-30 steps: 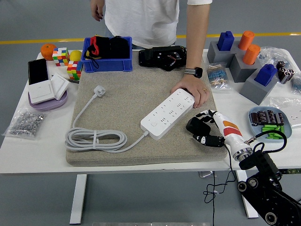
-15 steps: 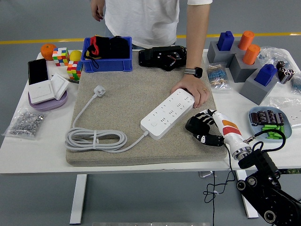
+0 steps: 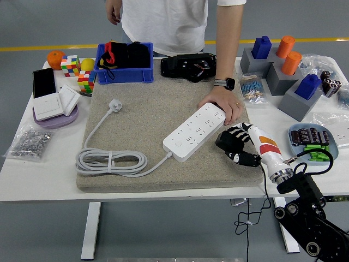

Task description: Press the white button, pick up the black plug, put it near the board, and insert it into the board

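The white power strip (image 3: 195, 132) is laid diagonally on the beige mat (image 3: 142, 114) and is steadied at its far end by a person's hand (image 3: 223, 106), presumably so that it is kept from sliding during insertion. The black plug (image 3: 228, 143) is held just beside the strip's right edge, above the mat, by the right hand (image 3: 240, 147), whose fingers are curled closed around it

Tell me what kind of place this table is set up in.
Probably a robotics lab or test workshop: a yellow floor line runs behind the white table, which holds a practice power strip on a mat, plus a blue parts bin.
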